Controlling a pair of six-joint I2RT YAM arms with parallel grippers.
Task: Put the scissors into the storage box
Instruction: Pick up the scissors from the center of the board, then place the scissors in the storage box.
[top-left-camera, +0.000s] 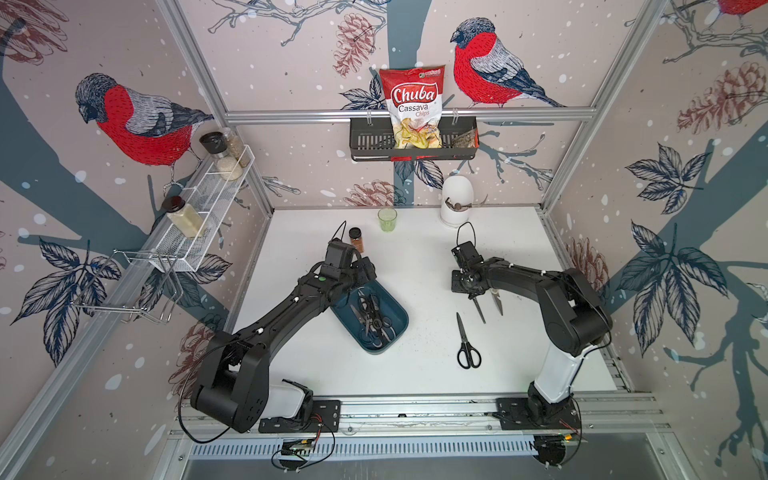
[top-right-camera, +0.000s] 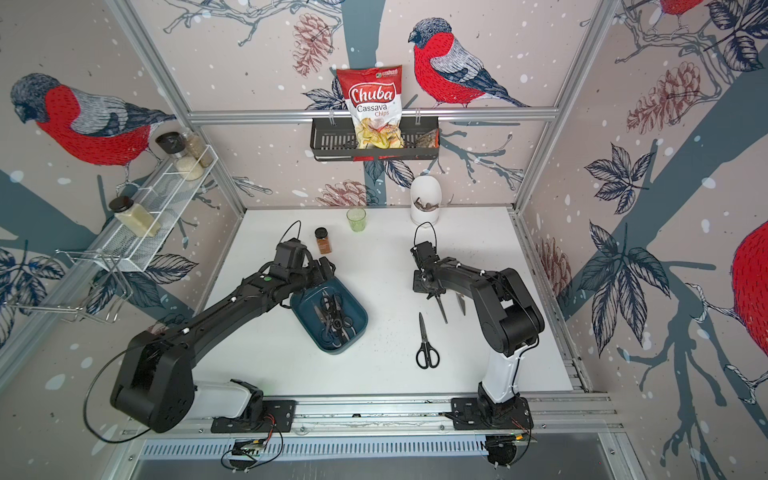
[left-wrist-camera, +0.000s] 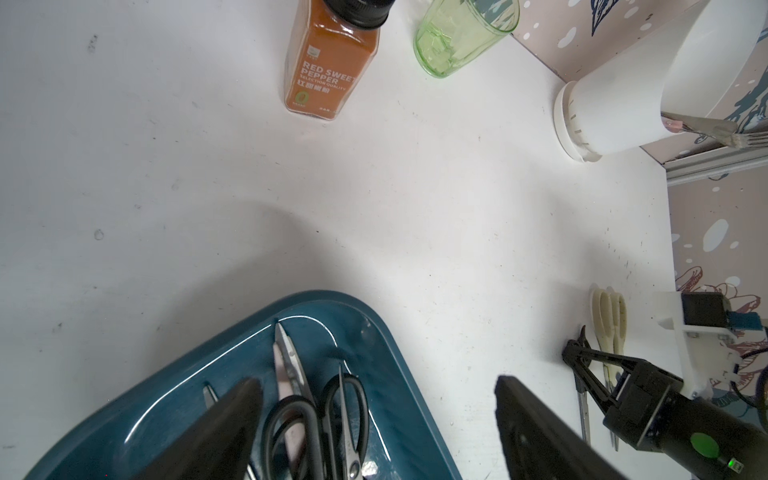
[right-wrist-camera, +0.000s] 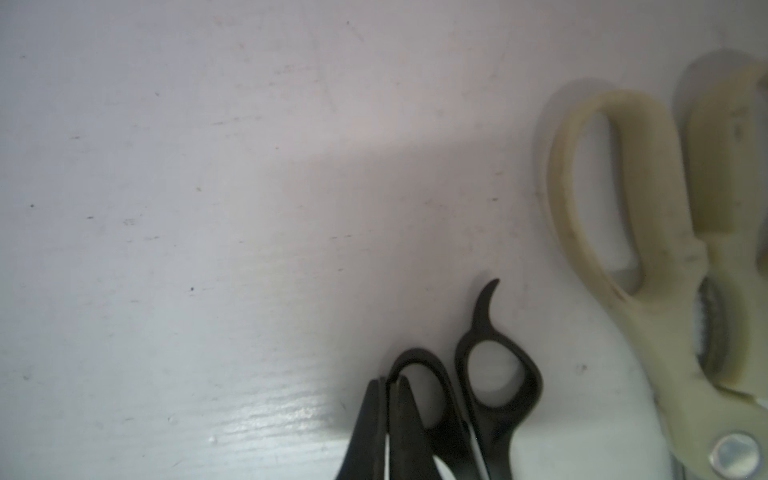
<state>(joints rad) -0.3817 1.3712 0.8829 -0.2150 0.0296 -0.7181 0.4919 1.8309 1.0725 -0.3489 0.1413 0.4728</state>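
A white tabletop (top-left-camera: 415, 257) seen from above, with two black robot arms reaching over it. The right gripper (right-wrist-camera: 388, 388) is pinched closed on one handle loop of a black-handled pair of scissors (right-wrist-camera: 534, 382) (the kind with a hooked finger rest). Cream-handled shears (right-wrist-camera: 660, 216) lie just beside that pair. Another black pair (top-left-camera: 463, 338) lies alone on the tabletop, nearer the front edge. The left gripper (left-wrist-camera: 378, 381) hangs wide open and empty over the far end of the teal storage box (top-left-camera: 397, 309). The box sits mid-tabletop and holds several black-handled scissors (top-left-camera: 372, 320).
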